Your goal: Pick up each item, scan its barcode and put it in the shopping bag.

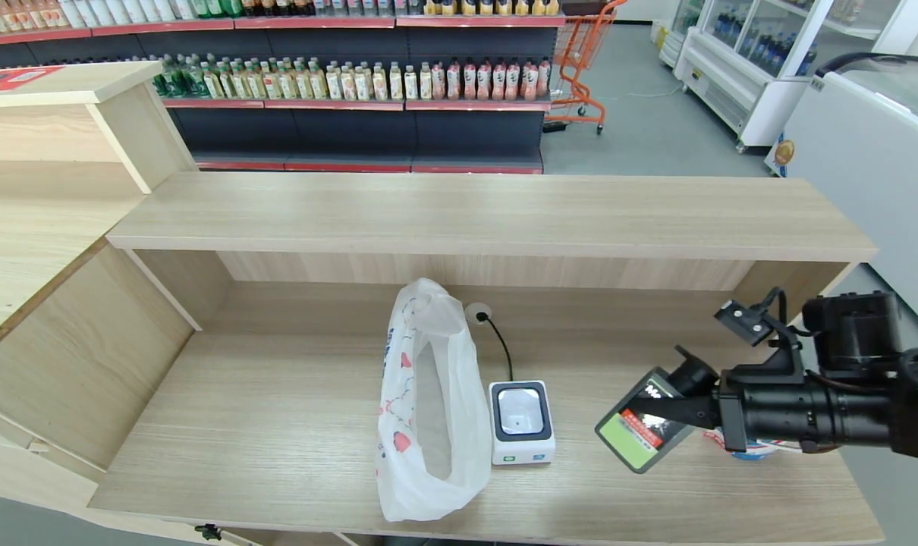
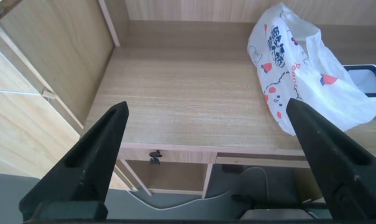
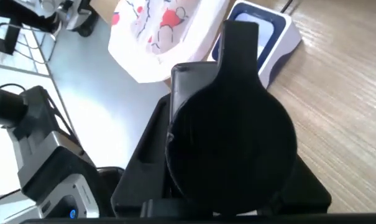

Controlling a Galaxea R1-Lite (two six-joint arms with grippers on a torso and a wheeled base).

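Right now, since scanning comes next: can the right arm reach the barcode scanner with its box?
Probably yes: the right end effector holds the box beside the barcode scanner, with only bare counter between them.

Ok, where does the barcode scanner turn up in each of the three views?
Head view: the barcode scanner stands on the counter, close beside the shopping bag, between it and the packet in the right gripper.
Left wrist view: the barcode scanner peeks out from behind the shopping bag, at the picture's edge.
Right wrist view: the barcode scanner sits beside the shopping bag, partly covered.
Shared landmark: the shopping bag.
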